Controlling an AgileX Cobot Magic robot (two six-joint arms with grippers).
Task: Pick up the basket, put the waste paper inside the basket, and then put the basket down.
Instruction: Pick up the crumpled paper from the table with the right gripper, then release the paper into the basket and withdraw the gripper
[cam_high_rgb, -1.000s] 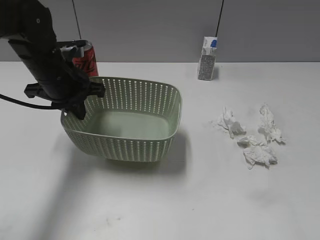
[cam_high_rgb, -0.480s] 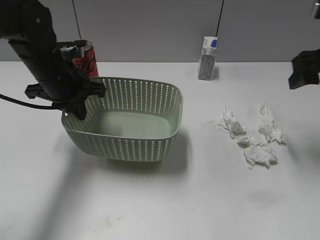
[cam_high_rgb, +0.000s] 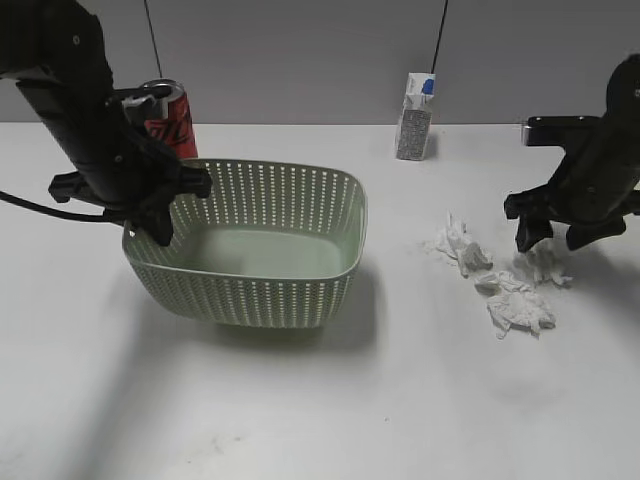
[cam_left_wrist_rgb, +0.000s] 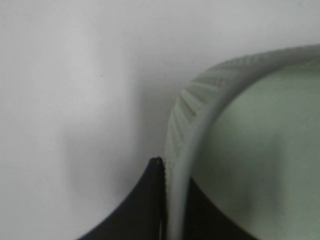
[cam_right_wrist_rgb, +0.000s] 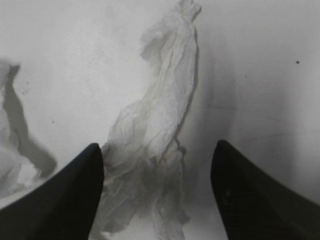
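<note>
Exterior view: the basket (cam_high_rgb: 262, 245) is held tilted above the white bench (cam_high_rgb: 320, 400), its left end raised and its right end low, close to the surface. The left gripper (cam_high_rgb: 160, 205) is clamped on the rim at the basket's left end; in the left wrist view one dark finger (cam_left_wrist_rgb: 145, 200) is seen pressed against the outside of the pale green wall, with the other finger inside, so the jaws are pinching the basket rim. A red can (cam_high_rgb: 170, 120) stands just behind the basket's left corner, partly hidden by the arm. A white-and-grey carton with a blue top (cam_high_rgb: 415, 128) stands upright at the back of the bench, well apart from the basket.

The waste paper (cam_high_rgb: 505, 280) lies as several crumpled white wads on the bench to the right of the basket, none inside it. The right gripper (cam_high_rgb: 553, 238) is lowered over the rightmost wad. In the right wrist view its two dark fingers (cam_right_wrist_rgb: 65, 200) are spread wide on either side of a long crumpled wad (cam_right_wrist_rgb: 155, 135), without touching it; the jaws are clearly apart.
</note>
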